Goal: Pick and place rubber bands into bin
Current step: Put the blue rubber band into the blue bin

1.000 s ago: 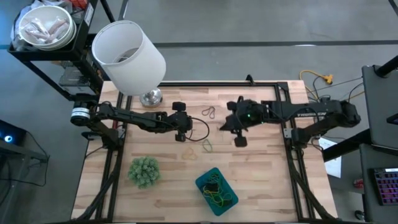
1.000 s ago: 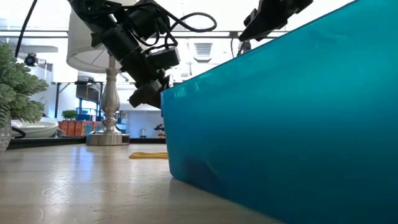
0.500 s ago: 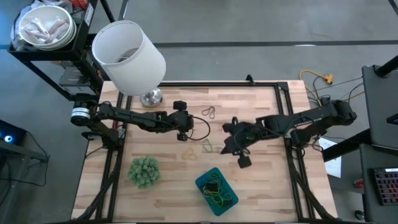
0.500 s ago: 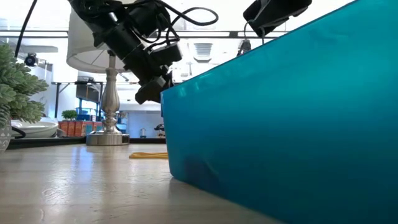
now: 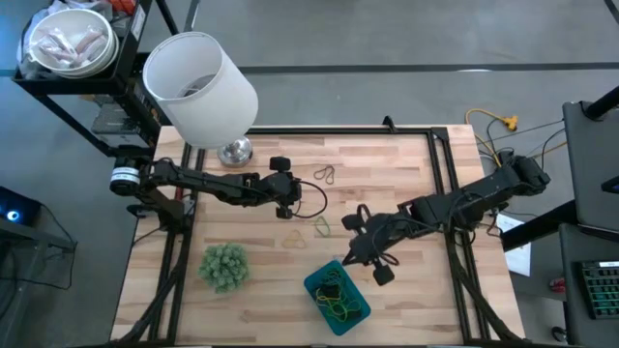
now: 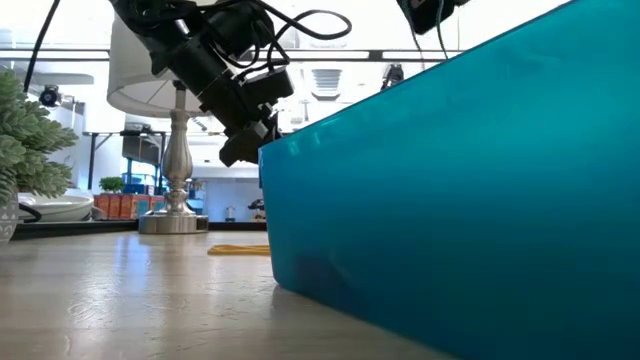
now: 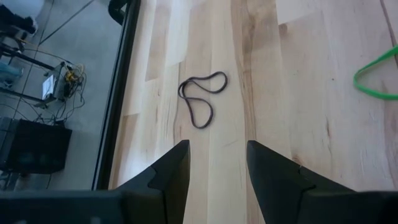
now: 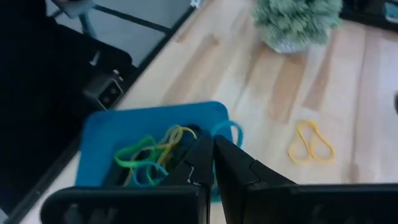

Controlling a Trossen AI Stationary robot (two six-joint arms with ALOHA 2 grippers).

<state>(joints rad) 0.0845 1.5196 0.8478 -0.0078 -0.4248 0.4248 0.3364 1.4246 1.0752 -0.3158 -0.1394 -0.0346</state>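
Bin (image 5: 338,296) sits near the front edge of the desk (image 5: 406,300), a bit right of centre, teal and turned at an angle, with a tangle of yellow, green and black bands (image 5: 336,297) already inside. In the low view its blue wall (image 6: 470,200) fills most of the picture.

Right claw (image 5: 360,253) hangs just off the bin's far right corner, arm stretched in from the right side of the desk. Fingers are pinched together, and the right wrist view shows a teal band (image 8: 225,133) looped at the tips (image 8: 210,163), right over the bin's rim (image 8: 99,134), so it looks like it's gripping that one. Same view also catches a yellow band (image 8: 310,142) lying flat on the wood beyond the bin, and the fuzzy green ball (image 8: 297,22) further off.

Left claw (image 5: 283,209) is parked over the middle of the desk with its fingers (image 7: 171,176) apart and nothing between them. Its wrist camera looks down at a dark band (image 7: 200,100) folded into a double loop on the boards, plus the edge of a green band (image 7: 377,77) off to one side.

From above, a dark band (image 5: 324,175) lies toward the back, a green one (image 5: 322,226) and a tan one (image 5: 292,240) sit between the two claws. White lamp (image 5: 200,90) stands at the back left corner, green ball (image 5: 224,266) at front left.
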